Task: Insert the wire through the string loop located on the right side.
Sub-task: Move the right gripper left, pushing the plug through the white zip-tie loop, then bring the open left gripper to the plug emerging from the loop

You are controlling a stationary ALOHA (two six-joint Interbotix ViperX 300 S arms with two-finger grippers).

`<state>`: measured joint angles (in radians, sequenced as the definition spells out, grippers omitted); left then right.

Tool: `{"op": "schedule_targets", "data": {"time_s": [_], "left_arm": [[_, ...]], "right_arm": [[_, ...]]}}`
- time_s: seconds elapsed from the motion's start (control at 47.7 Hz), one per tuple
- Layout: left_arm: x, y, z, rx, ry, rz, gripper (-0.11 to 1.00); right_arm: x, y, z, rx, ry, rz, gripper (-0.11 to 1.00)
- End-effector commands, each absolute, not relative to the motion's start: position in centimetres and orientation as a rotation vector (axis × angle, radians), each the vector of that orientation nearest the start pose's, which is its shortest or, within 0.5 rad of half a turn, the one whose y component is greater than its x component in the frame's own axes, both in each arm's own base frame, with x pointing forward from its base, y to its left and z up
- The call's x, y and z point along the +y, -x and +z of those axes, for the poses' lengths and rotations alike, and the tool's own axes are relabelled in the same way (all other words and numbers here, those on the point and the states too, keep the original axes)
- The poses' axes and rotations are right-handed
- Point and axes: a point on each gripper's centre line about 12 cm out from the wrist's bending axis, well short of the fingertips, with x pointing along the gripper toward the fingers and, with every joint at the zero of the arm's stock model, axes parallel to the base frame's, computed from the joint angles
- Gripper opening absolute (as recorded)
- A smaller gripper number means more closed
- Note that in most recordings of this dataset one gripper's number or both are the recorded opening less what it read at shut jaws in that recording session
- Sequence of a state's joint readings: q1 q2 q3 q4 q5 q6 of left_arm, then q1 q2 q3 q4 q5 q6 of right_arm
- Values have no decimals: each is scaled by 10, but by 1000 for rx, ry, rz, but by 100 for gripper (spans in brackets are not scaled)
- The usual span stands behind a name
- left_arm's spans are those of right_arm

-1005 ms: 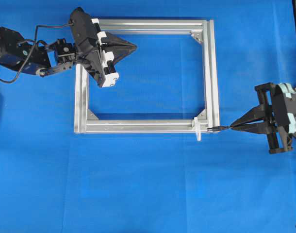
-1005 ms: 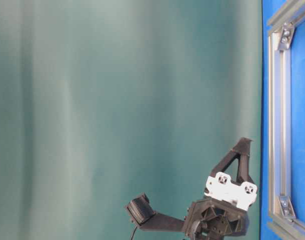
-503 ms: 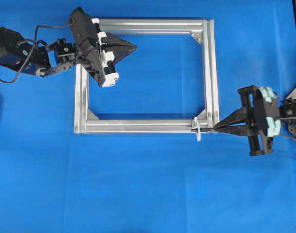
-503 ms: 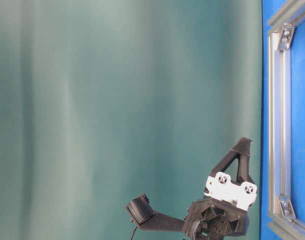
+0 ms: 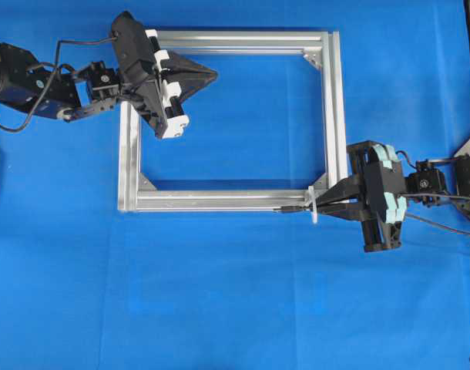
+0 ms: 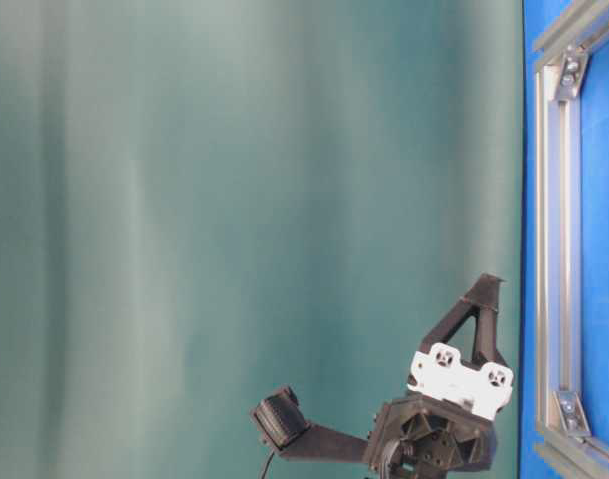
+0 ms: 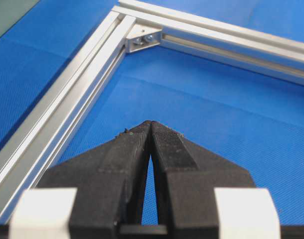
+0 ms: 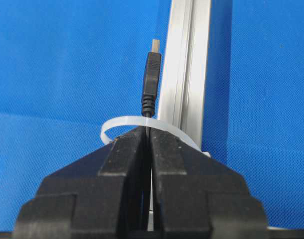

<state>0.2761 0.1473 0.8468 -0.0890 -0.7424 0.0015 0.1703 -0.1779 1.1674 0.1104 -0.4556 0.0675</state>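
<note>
The right gripper (image 8: 148, 133) is clamped on the wire (image 8: 151, 82) just behind its plug, fingertips pressed up against the string loop (image 8: 117, 125). The plug has passed through the loop and juts out beyond it, lying just beside the frame's (image 5: 337, 116) near rail, close to the frame's near right corner. The wire's long axis runs along that rail, the plug tip pointing toward the frame's near left corner.

The likely risk is the fingers themselves: they are wider than the loop, so pushing further could bend or drag it rather than feed more wire. Letting go now could also let the short length of plug slip back out. The left gripper (image 7: 150, 127) is closed on nothing, hovering inside the frame's far left corner, well apart from the plug.
</note>
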Motion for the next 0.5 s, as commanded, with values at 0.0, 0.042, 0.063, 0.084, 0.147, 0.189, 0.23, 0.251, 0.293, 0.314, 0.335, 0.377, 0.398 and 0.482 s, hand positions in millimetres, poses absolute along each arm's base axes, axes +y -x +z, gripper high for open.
{"op": "schedule_targets", "data": {"time_s": [0.0, 0.042, 0.063, 0.084, 0.147, 0.189, 0.23, 0.251, 0.293, 0.314, 0.335, 0.377, 0.398, 0.482], "left_arm": [[110, -366, 150, 195, 84, 337, 0], [109, -367, 150, 195, 84, 334, 0], [108, -367, 150, 195, 86, 332, 0], [107, -367, 150, 196, 83, 329, 0], [105, -368, 151, 194, 83, 323, 0], [102, -369, 151, 194, 84, 315, 0], [99, -370, 150, 196, 83, 308, 0], [97, -370, 150, 196, 82, 302, 0], [93, -371, 150, 196, 83, 291, 0], [91, -372, 150, 196, 85, 285, 0], [88, -372, 150, 196, 86, 279, 0], [81, -374, 150, 196, 89, 261, 0], [78, -374, 150, 198, 90, 254, 0], [65, -376, 149, 203, 93, 220, 0]], "right_arm": [[40, -274, 129, 509, -108, 71, -4], [40, -275, 129, 508, -108, 73, -4], [40, -275, 129, 508, -108, 71, -4], [40, -274, 129, 509, -109, 70, -4], [40, -275, 129, 508, -108, 73, -4], [40, -275, 129, 508, -108, 71, -4], [40, -275, 129, 508, -108, 71, -4], [40, -275, 129, 508, -108, 71, -4], [40, -274, 129, 509, -108, 71, -4], [40, -275, 129, 508, -108, 71, -4], [40, -274, 129, 509, -109, 70, -4], [40, -275, 129, 508, -108, 71, -4], [40, -275, 129, 508, -108, 73, -4], [40, -275, 129, 508, -108, 71, -4]]}}
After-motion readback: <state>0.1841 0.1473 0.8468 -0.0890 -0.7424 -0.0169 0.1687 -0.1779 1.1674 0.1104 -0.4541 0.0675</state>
